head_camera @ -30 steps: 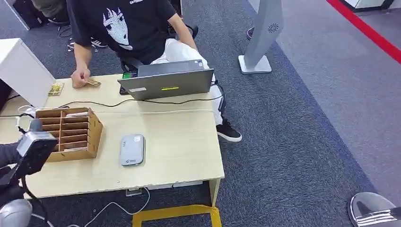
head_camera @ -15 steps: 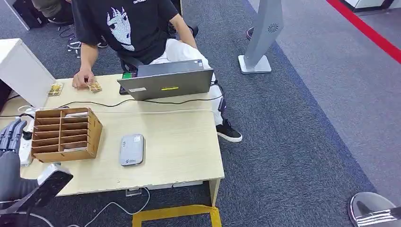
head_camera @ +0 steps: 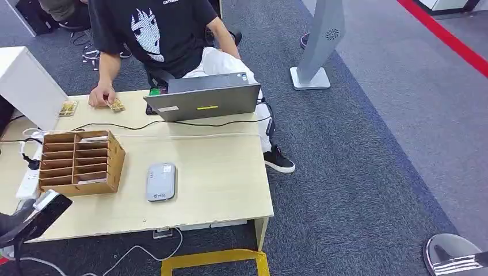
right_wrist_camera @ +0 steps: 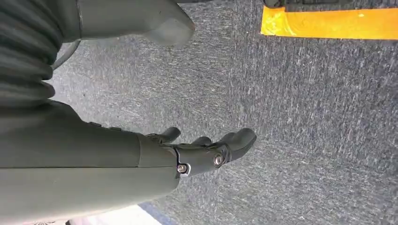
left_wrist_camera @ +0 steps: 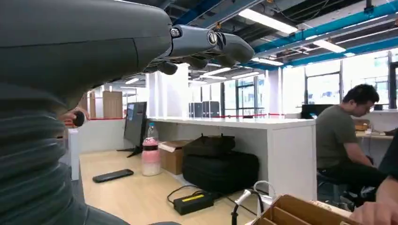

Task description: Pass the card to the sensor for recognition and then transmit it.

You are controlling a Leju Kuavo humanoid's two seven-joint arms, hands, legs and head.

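Note:
A grey card sensor [head_camera: 160, 181] lies flat near the middle of the light wood table [head_camera: 218, 190]. To its left stands a wooden slotted card holder [head_camera: 77, 162], whose corner [left_wrist_camera: 300, 213] is in the left wrist view too. Two patterned cards [head_camera: 117, 105] [head_camera: 68, 108] lie at the far left, one under the hand [head_camera: 99, 96] of a seated person. My left forearm [head_camera: 35, 214] hangs at the table's front left corner. My left hand [left_wrist_camera: 202, 44] has its fingers stretched out and holds nothing. My right hand [right_wrist_camera: 206, 152] hangs over the carpet, also empty.
A laptop [head_camera: 204, 100] stands at the table's far edge with a black cable [head_camera: 172, 123] running across. A white box [head_camera: 26, 86] and a power strip [head_camera: 26, 181] are at the left. A grey stand [head_camera: 316, 52] rises from the carpet at the right.
My left arm is at the table's front left corner, and its hand has left the head view. The person still has their fingers on a card on the table.

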